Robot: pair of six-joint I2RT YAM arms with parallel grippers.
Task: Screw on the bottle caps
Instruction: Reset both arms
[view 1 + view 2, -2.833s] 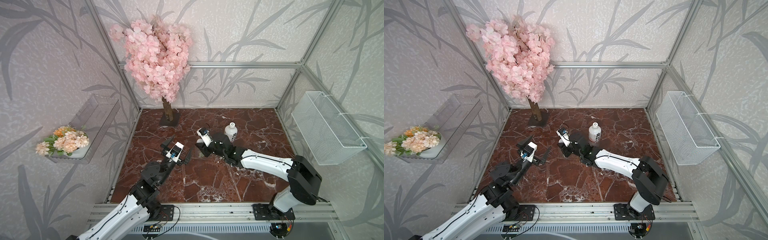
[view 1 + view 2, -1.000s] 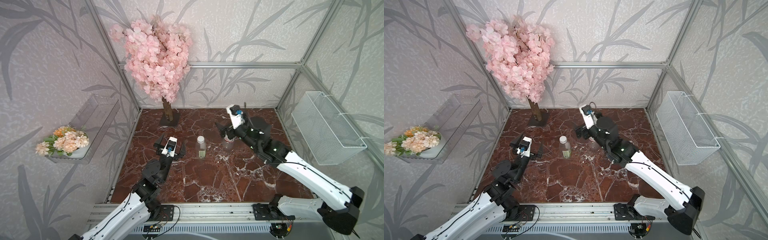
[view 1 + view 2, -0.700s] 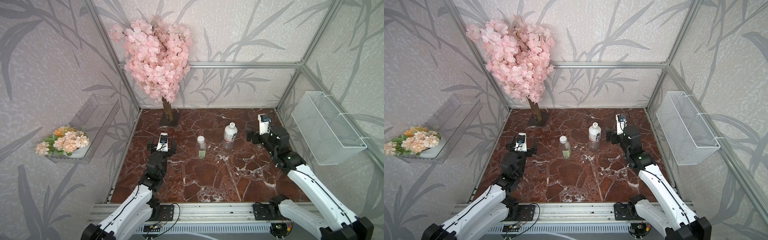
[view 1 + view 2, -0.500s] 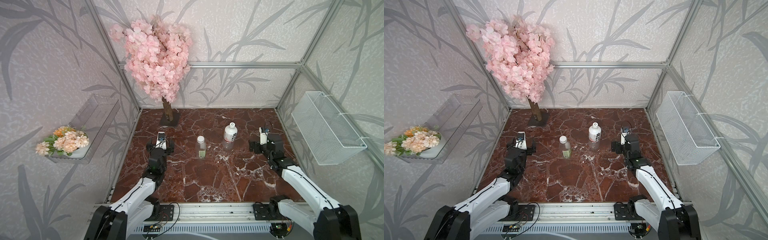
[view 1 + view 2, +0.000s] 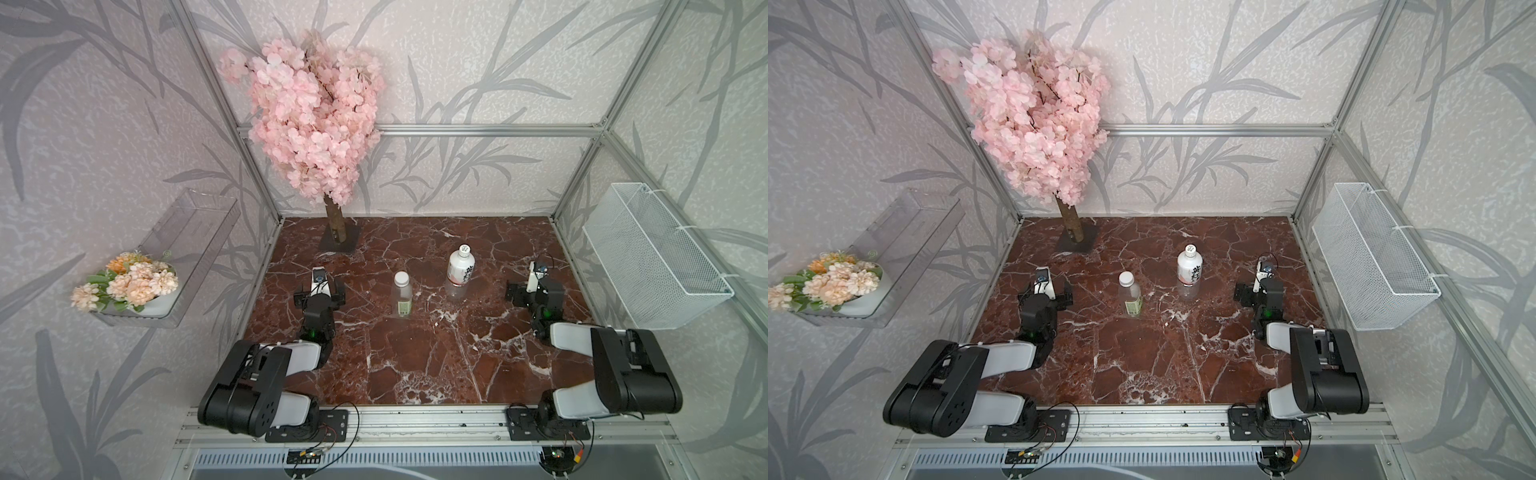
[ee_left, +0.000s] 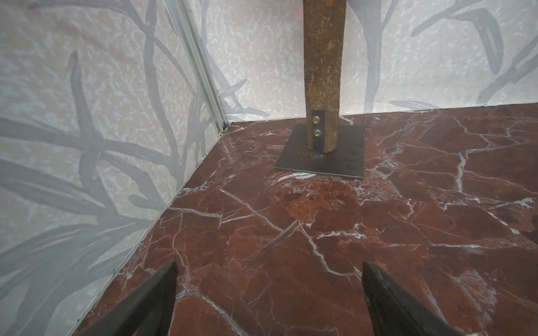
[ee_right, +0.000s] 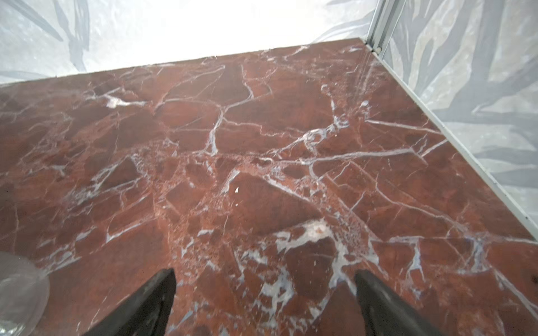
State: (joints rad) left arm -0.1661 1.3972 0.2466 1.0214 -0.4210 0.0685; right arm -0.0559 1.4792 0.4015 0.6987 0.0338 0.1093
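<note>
Sitting in place already: the plain cap (image 5: 401, 277) tops the clear bottle (image 5: 402, 297), the printed cap (image 5: 464, 249) tops the white-wrapped bottle (image 5: 459, 272), both upright in the middle of the marble tabletop (image 5: 415, 357). The left gripper (image 6: 269, 273) and right gripper (image 7: 265, 273) rest well out to either side, jaws spread wide, holding nothing.

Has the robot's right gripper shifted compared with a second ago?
Yes. The right gripper has drawn back from the white bottle, where it hovered a second ago, and moved sideways toward the wire basket. It is open and empty.
</note>
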